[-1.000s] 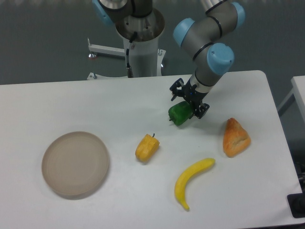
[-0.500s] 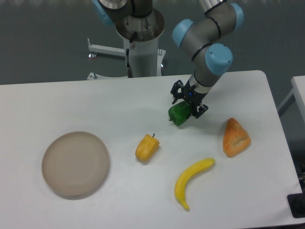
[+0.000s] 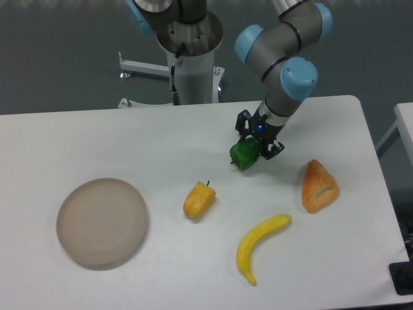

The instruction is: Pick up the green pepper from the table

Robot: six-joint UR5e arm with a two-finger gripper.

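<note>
Gripper (image 3: 257, 143) clenched on green pepper (image 3: 244, 155), low over table (image 3: 97, 139).
Left to right: plate (image 3: 102, 221), orange pepper (image 3: 199, 200), banana (image 3: 258, 245), pastry (image 3: 319, 186). My fingers have narrowed since a second ago; I judge the grasp ready to lift.

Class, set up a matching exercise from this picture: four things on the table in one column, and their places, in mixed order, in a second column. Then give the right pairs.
Things
1. green pepper
2. plate
3. banana
4. orange-yellow pepper

Places
A. near the middle of the table, between plate and banana
B. at the gripper, between its jaws
C. far left of the table
D. toward the front edge, below the pastry

Pairs: 1-B, 2-C, 3-D, 4-A
</note>
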